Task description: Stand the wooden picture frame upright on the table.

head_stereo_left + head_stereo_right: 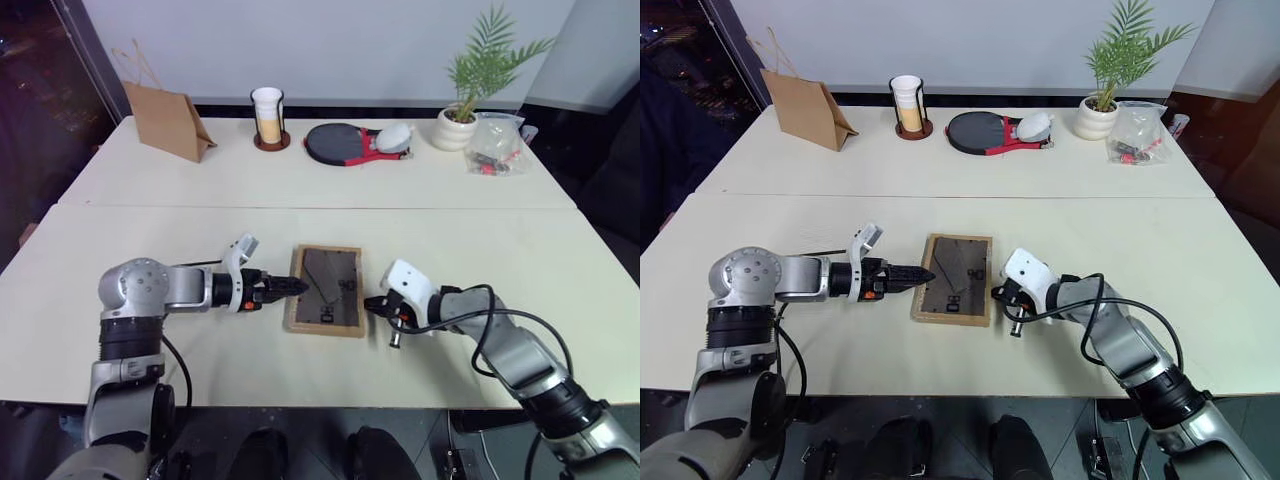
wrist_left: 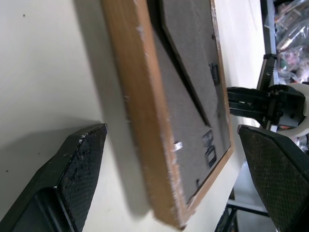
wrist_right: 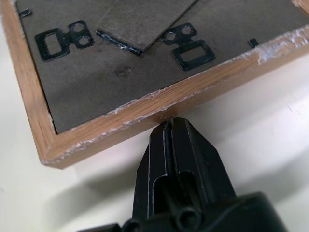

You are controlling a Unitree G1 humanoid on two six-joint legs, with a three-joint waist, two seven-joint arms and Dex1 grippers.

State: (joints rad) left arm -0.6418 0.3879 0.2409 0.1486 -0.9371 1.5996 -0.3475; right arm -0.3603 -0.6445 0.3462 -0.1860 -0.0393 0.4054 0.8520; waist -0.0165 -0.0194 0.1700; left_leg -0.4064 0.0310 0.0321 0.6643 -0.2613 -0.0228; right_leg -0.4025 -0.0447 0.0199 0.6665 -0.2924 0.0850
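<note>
Wooden picture frame (image 1: 326,290) lies back-up on surface (image 1: 300,180). Left claw (image 2: 174,164) released, straddling its 9 o'clock edge; right wrist cam: clenched right claw (image 3: 171,128) tips touching 3 o'clock edge.

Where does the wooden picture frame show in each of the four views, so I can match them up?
Left eye: wooden picture frame lies back-up, centre, between both grippers.
Right eye: same, centre.
Left wrist: its wood edge runs between open fingers.
Right wrist: upper part, shut fingertips at its edge.
Shared landmark: black hanger clips.
</note>
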